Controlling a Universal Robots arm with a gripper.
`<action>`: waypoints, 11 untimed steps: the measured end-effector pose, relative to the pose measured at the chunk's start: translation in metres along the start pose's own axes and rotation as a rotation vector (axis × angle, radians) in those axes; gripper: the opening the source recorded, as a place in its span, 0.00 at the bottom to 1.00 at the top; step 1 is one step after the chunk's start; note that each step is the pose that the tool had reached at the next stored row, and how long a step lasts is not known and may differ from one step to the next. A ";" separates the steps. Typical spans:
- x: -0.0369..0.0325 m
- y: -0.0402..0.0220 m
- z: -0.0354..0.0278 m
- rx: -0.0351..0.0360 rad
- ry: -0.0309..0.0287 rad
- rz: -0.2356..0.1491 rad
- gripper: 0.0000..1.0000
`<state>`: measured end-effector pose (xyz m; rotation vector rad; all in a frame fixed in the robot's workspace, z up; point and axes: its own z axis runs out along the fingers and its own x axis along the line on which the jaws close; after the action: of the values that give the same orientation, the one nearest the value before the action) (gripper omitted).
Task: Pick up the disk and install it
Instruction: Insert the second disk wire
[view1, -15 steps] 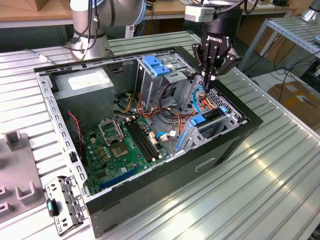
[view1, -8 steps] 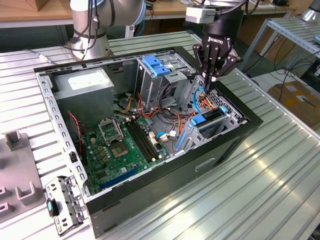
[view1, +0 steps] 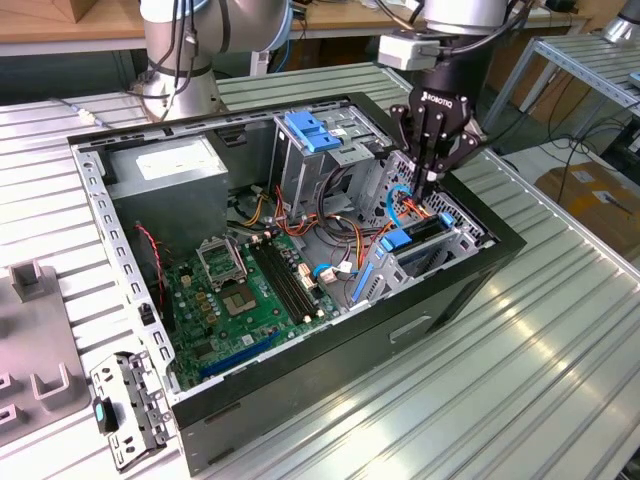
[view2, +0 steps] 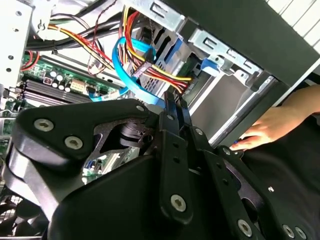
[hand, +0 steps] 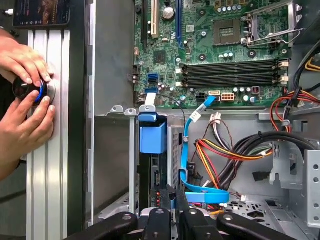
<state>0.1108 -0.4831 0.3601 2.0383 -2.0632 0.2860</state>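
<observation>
Jaws of the gripper (view1: 428, 183) stand nearly closed, fingertip close to fingertip, most likely stopped by something thin between them. In both wrist views the two black fingers (hand: 173, 200) stand in a thin, nearly closed pair (view2: 174, 107). The gripper hangs over the drive cage at the front end of the open computer case (view1: 130, 262), on the exterior view's right.

The disk (hand: 154, 172) sits inside the drive bay, on edge, directly below the fingertips in the first wrist view; a blue latch piece (hand: 152, 134) lies at its end toward the motherboard (hand: 220, 50). A blue data cable (hand: 197, 150) and a bundle of red, yellow and black wires (view2: 150, 65) run beside the bay, close to the fingers.

A person's two hands (hand: 24, 95) rest on a round blue-ringed knob on the ribbed aluminium table (view1: 560, 330), just outside the case wall.
</observation>
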 end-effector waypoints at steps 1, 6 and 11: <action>0.0004 0.0017 0.0008 0.0024 -0.0013 0.000 0.16; 0.0018 0.0084 0.0036 0.0317 -0.0043 0.007 0.16; 0.0031 0.0177 0.0056 0.0589 -0.0074 0.013 0.16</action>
<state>0.0929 -0.4874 0.3561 2.0636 -2.0965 0.3459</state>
